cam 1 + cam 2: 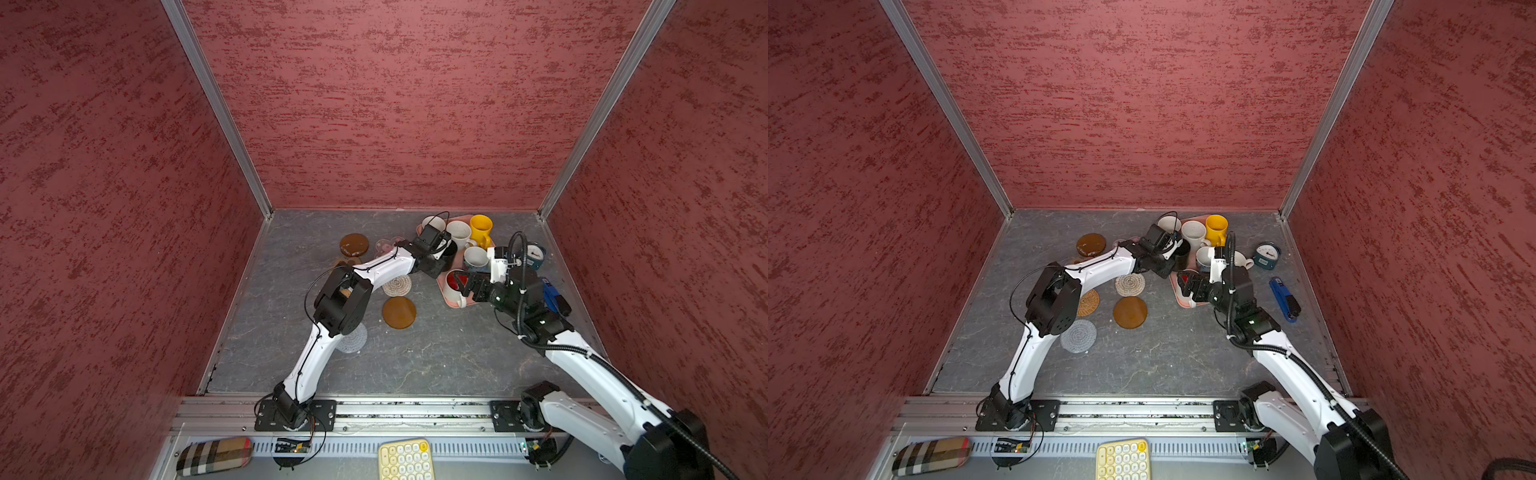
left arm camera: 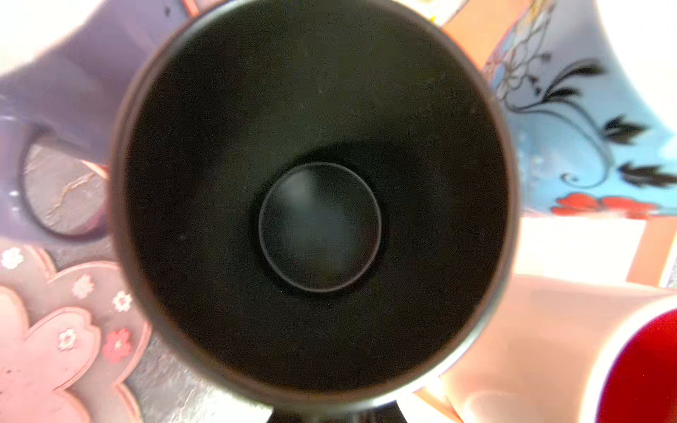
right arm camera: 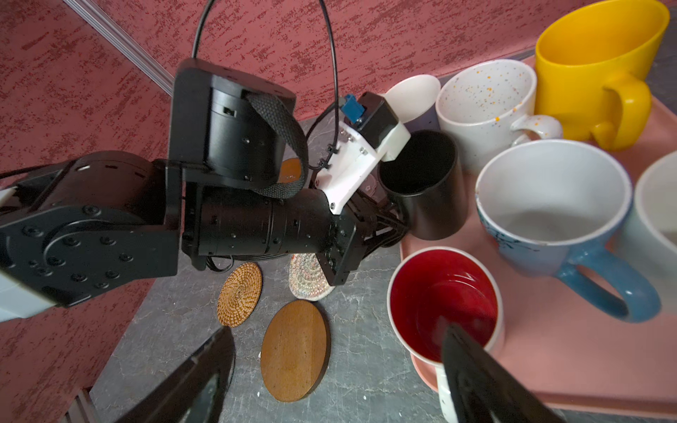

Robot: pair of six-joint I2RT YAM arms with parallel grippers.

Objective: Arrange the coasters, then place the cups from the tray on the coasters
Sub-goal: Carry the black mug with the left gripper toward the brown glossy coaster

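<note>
— So, what were the two tools doing?
— The left gripper [image 3: 394,221] was clamped low on the side of a glossy black cylindrical mug [image 3: 439,208], most likely on its handle, which the fingers hid. The right gripper [image 3: 337,329] held nothing. Its jaws stood wide, one finger over the mouth of a white mug with a red inside [image 3: 443,296], the other out over the grey stone-look tabletop [image 3: 361,322].
— Where was the black mug?
— At the edge of the large flat pink tray [image 3: 586,366], on the side facing the open tabletop. Whether its base touched the tray could not be told. A speckled white mug [image 3: 483,91] and a light blue mug [image 3: 549,197] stood just beside it.
— How might the lift be done well?
— Probably straight up, to clear the low rim and the neighbours, since a mug held by its handle can swing. A pink flower-shaped coaster [image 2: 47,329] lay near that edge. A beige woven round coaster [image 1: 1130,285] and a glossy brown wooden disc coaster [image 3: 295,351] lay beyond it, all apparently bare. Setting the mug centred on one seemed wise.
— Which way did it point?
— Mouth up, long axis roughly vertical: the left wrist camera looked straight down into it. The handle, if gripped, faced the coasters, away from the other mugs.
</note>
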